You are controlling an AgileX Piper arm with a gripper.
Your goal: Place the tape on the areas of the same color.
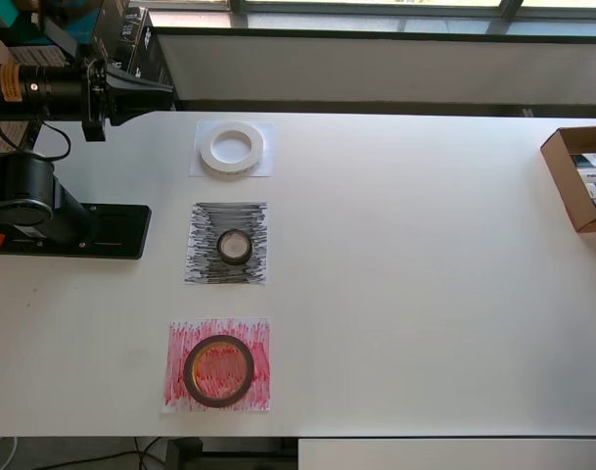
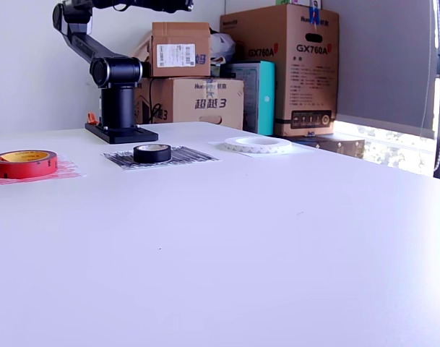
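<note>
Judged done: all 3 rolls on matching sheets. Step in hand = retreat/park only; keep arm clear of sheets, no nudging rolls, no re-grasp needed.

Gripper (image 1: 151, 95) upper left of overhead view, above table edge, well apart from rolls; jaws shut, nothing seen held.

White tape roll (image 1: 232, 149) large, flat, centred on white sheet (image 1: 202, 166), top of column.
Black tape roll (image 1: 235, 247) small, on black-scribbled sheet (image 1: 205, 264), mid.
Dark red tape roll (image 1: 218, 371), yellowish core, on red-scribbled sheet (image 1: 180, 343), lower left.

Cardboard box (image 1: 572, 186) at right edge, well apart.
</note>
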